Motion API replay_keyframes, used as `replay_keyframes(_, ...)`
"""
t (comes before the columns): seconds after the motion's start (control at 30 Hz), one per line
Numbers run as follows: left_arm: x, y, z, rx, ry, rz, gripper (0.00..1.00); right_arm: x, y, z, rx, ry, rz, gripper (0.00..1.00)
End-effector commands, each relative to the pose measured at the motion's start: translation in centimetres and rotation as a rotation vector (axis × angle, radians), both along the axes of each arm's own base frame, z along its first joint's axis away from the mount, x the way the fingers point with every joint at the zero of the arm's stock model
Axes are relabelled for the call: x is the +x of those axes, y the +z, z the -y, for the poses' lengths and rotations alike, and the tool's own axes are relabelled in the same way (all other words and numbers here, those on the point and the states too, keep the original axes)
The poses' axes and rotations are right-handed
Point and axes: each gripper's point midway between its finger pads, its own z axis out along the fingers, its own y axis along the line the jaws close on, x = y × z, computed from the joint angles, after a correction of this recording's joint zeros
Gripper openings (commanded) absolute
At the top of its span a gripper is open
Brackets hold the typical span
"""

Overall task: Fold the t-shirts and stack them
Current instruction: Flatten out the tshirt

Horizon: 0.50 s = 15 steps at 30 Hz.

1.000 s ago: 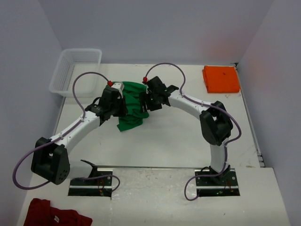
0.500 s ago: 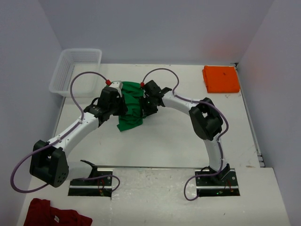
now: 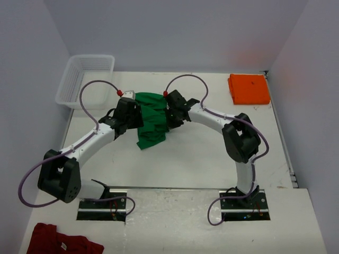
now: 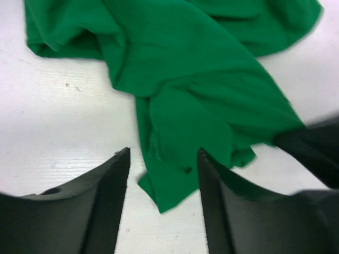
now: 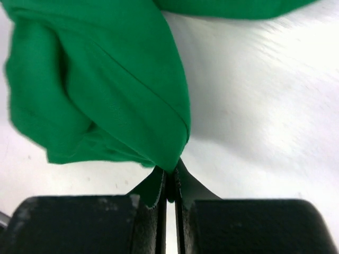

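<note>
At the bottom left of the top view, nearest of all, a dark red garment (image 3: 58, 244) lies well apart from the work.

Further up, in the middle of the table (image 3: 201, 164), the green shirt (image 3: 151, 119) lies crumpled between the two arms. Its long axis runs roughly up and down the frame. The broad bunched part is toward the top and a narrower tail points down toward the arm bases.

The left gripper (image 4: 164, 153) hovers over the shirt's left side with its jaws apart. In its wrist view the tail of the cloth runs up the frame from the gap between the fingers (image 4: 108, 185). The cloth lies partly under one finger, and nothing is pinched.

The right gripper (image 5: 169, 182) is on the shirt's right edge, at about the same height in the top view. Its jaws are closed tight on a fold of the green cloth, which bulges away from the tips toward the upper left of its wrist view.

The right gripper has hold of the shirt and the left is well above it, one on each side of its long axis. Spreading it flat probably depends on the left gripper taking the edge just ahead of it, so the two can pull apart across that axis.

At the far edge of the table, the orange shirt (image 3: 249, 88) sits folded at the upper right. A basket (image 3: 69, 87) sits at the upper left.
</note>
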Motion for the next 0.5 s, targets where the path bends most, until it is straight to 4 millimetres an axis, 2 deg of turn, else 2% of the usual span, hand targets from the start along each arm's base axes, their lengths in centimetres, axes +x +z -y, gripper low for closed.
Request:
replay_keyframes(0.0,3.9,0.8,-0.5,0.038,0.123,0.048,0.58,-0.4,5.7,1.6,0.011,-0.022,0.114,0.00)
replay_keyframes(0.03,4.4,0.7,-0.6,0.057,0.143,0.038,0.66,-0.7,6.0,1.7,0.017,-0.019,0.119,0.00)
replay_keyframes(0.07,5.1,0.4,-1.2,0.092,0.175,0.036,0.66,-1.2,5.8,2.1,0.013,-0.012,0.113,0.00)
replay_keyframes(0.1,6.2,-0.2,-1.0,0.109,0.182,0.022,0.66,-1.4,6.4,2.2,0.021,-0.012,0.120,0.00)
replay_keyframes(0.2,7.9,-1.4,-0.9,0.132,0.208,-0.003,0.62,-2.1,6.3,2.8,0.017,-0.010,0.116,0.00)
replay_keyframes(0.3,8.7,-2.1,-0.8,0.141,0.218,-0.006,0.59,-2.7,6.3,3.3,0.021,-0.005,0.113,0.00)
replay_keyframes(0.47,9.2,-2.2,-3.1,0.206,0.266,-0.005,0.56,-3.8,6.2,4.2,0.024,-0.006,0.118,0.00)
